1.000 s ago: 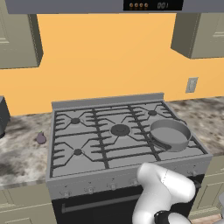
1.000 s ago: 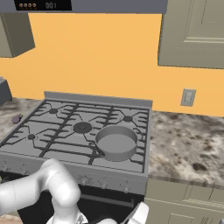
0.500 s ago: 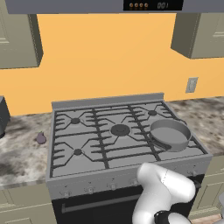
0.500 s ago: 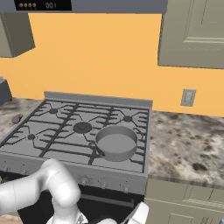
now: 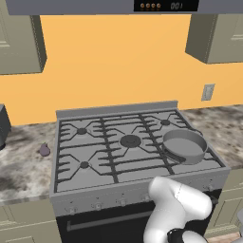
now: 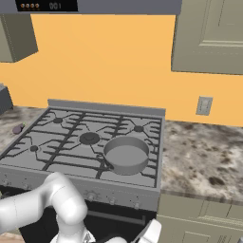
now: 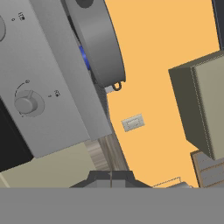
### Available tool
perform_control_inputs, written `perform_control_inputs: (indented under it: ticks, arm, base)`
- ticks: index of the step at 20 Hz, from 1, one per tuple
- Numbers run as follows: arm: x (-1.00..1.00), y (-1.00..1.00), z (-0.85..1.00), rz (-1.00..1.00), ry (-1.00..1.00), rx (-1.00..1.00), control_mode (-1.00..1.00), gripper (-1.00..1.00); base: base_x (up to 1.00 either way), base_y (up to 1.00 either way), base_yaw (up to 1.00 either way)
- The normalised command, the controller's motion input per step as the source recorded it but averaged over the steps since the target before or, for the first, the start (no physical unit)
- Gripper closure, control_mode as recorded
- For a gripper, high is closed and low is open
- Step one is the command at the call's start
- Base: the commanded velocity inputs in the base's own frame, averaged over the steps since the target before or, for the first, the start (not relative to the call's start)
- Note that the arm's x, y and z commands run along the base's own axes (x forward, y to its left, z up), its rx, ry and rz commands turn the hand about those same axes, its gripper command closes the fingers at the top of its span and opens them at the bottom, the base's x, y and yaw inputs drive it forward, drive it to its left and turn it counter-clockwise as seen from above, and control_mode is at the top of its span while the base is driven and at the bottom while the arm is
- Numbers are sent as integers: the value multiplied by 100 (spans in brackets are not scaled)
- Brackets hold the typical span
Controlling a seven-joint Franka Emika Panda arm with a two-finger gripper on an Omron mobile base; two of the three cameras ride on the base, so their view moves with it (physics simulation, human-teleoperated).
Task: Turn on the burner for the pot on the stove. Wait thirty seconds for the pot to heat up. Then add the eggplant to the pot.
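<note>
From the left base view, an orange wall backs the stove (image 5: 118,152), with the pot (image 5: 184,145) at its front right and the eggplant (image 5: 44,150) on the tabletop (image 5: 21,166) left of it. The right base view shows the pot (image 6: 126,154) likewise on the front-right grate. In the hand view my claw (image 7: 111,180), pressed together and empty, sits low before a front knob (image 7: 26,104), blue flame (image 7: 84,57) under the pot (image 7: 98,39).

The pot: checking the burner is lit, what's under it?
Under the pot, the hand view shows a blue flame above the stove. The burner cap itself is covered.

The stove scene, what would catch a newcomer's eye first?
Probably the bright orange wall behind the wide grey stove. Next, the shallow grey pot on the stove's front right burner, and a blue flame glowing beneath it in the hand view.
</note>
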Motion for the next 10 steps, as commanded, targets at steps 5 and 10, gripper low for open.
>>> perform_control_inputs:
  ticks: [5,10]
  arm:
    - [0,0,0,0,0,0,-100,100]
    - [0,0,0,0,0,0,-100,100]
  base:
    - [0,0,0]
    - [0,0,0]
